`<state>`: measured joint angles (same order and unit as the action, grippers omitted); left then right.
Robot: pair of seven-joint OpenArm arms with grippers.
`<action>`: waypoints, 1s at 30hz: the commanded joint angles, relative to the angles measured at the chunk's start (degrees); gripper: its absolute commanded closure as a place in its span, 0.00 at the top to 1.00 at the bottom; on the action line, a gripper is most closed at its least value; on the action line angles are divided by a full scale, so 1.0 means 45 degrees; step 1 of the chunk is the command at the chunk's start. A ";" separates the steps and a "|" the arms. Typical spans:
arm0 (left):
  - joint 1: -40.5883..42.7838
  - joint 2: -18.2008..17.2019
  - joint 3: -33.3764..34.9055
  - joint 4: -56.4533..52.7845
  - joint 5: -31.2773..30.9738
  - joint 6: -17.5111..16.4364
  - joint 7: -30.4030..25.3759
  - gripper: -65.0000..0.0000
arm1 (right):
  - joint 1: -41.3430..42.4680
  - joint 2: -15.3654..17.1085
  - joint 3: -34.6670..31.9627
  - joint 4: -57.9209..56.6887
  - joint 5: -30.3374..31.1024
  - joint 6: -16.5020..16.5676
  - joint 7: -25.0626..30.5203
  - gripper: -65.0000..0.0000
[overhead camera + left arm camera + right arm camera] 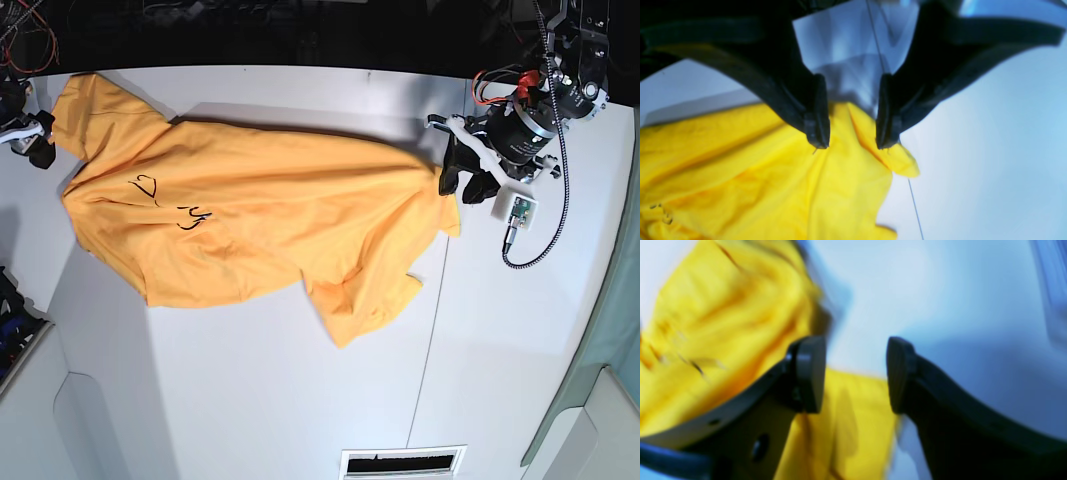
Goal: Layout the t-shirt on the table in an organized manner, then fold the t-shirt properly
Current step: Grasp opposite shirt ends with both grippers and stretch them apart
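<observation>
The orange-yellow t-shirt [260, 200] lies rumpled across the white table [250, 400], stretched from the far left corner to the right, with its black line drawing [175, 205] facing up. My left gripper [455, 180] hovers at the shirt's right end. In the left wrist view its jaws [851, 141] stand open just over a folded corner of the cloth [756, 173], and nothing is pinched. My right gripper [35, 145] is at the shirt's far left corner. The blurred right wrist view shows it open [853, 373], with yellow fabric [723, 323] below and beside it.
A thin dark seam [430, 330] runs across the table to the right of the shirt. A small white board [517, 205] with a black cable [545, 235] is mounted on the left gripper. A vent slot [400, 462] is at the near edge.
</observation>
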<state>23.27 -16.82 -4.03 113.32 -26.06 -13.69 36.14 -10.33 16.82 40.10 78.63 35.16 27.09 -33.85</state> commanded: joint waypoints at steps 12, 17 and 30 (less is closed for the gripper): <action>-0.2181 -0.0039 0.0481 -0.2749 -0.0505 -0.0593 -0.0355 0.49 | 0.4643 0.0364 -0.1141 -0.4031 -0.2365 -0.0058 0.1297 0.45; -0.2560 0.0403 0.1564 -0.3701 -0.0539 -0.1117 -0.0359 0.49 | 0.5173 0.0447 -0.2924 -0.5921 -0.2361 0.0413 0.1341 0.45; -0.3089 0.0607 0.2113 -0.3696 0.1185 -0.0607 -0.0554 0.00 | 0.5076 -0.0078 -0.3424 -0.3667 -0.2390 0.0699 0.1307 0.00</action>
<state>10.39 -13.65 5.89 95.85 -20.45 -16.86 35.11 10.98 15.22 24.34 60.82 23.29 29.67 -29.67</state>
